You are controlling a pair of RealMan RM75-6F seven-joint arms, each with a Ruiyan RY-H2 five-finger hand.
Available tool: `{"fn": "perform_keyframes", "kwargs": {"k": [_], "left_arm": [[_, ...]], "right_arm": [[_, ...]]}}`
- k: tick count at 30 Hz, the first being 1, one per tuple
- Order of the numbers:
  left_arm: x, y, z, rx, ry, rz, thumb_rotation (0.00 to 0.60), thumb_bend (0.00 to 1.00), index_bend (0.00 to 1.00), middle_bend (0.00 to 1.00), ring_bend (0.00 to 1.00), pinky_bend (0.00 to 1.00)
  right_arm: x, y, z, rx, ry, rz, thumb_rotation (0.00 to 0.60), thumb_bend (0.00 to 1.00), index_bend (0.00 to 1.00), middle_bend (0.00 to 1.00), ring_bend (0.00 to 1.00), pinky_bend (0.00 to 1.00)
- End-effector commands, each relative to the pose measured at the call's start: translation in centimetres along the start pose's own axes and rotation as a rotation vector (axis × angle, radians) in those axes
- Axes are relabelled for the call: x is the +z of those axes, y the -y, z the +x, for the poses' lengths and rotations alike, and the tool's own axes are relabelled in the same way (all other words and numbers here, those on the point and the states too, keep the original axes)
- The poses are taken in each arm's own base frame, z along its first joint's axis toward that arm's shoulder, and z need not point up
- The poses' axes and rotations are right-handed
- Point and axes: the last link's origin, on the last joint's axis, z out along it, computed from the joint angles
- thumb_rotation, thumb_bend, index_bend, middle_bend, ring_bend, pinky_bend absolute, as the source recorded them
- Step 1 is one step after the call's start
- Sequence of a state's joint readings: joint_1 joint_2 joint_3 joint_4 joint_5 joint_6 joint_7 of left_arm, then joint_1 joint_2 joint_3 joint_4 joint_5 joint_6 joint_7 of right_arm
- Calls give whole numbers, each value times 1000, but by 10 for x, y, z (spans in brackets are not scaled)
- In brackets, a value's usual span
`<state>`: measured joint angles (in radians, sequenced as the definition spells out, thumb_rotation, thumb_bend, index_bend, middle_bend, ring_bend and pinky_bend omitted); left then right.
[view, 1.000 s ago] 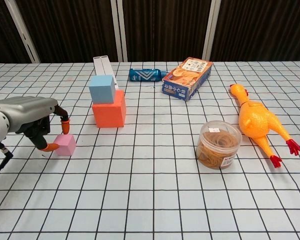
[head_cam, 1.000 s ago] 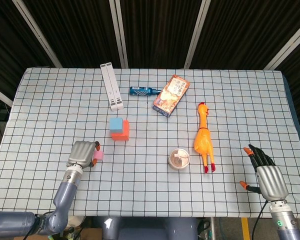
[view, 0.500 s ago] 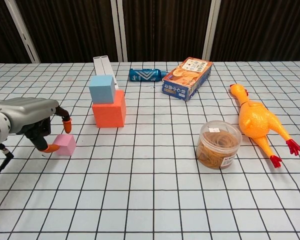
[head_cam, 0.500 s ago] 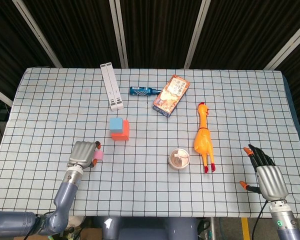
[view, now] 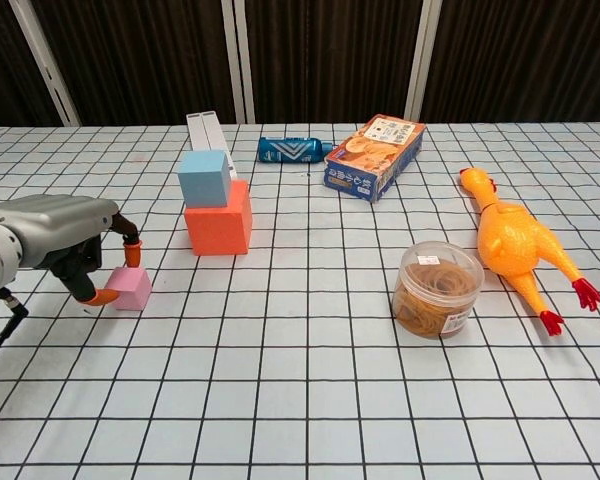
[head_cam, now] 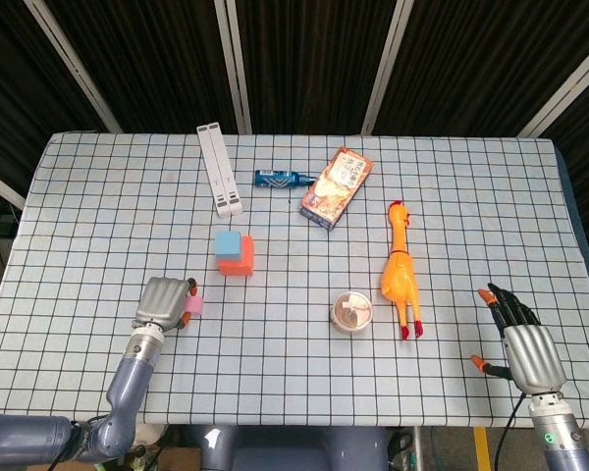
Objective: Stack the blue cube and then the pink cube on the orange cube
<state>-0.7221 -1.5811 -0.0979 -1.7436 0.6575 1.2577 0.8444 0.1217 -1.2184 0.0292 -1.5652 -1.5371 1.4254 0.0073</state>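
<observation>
- The blue cube (view: 204,177) sits on the orange cube (view: 219,226), mid-desk.
- The pink cube (view: 130,289) lies on the desk (view: 310,400), with the left hand (view: 68,240) fingers (view: 131,251) curled around it, tips touching.
- The right hand (head_cam: 525,348) rests well apart, fingers spread.
- A jar of rubber bands (view: 438,288), rubber chicken (view: 515,245), box (view: 374,155), and bottle (view: 292,150) lie to the right of the stack.

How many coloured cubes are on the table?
3. The blue cube sits on the orange cube; the pink cube lies on the table by the left robot hand. None seems hidden.
</observation>
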Motion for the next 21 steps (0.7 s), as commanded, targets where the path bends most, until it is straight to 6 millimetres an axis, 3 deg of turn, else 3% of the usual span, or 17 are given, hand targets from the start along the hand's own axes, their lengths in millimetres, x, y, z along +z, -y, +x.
{"fn": "perform_keyframes", "kwargs": {"k": [1,11,21], "left_arm": [[0,0,0,2,0,1,600,359,404,1000,797,804],[-2,2,8,-22,-15,3,600,359,406,1000,797,804],[-9,-3,57,-87,-69,-12,600,359,408,1000,797,804]], "right_arm": [[0,0,0,1,-1,0,600,160,102,74,103,195],[0,0,0,0,0,-2,600,161,102,74,103,196],[0,1,-1,0,3,4,600,160,102,74,103,196]]}}
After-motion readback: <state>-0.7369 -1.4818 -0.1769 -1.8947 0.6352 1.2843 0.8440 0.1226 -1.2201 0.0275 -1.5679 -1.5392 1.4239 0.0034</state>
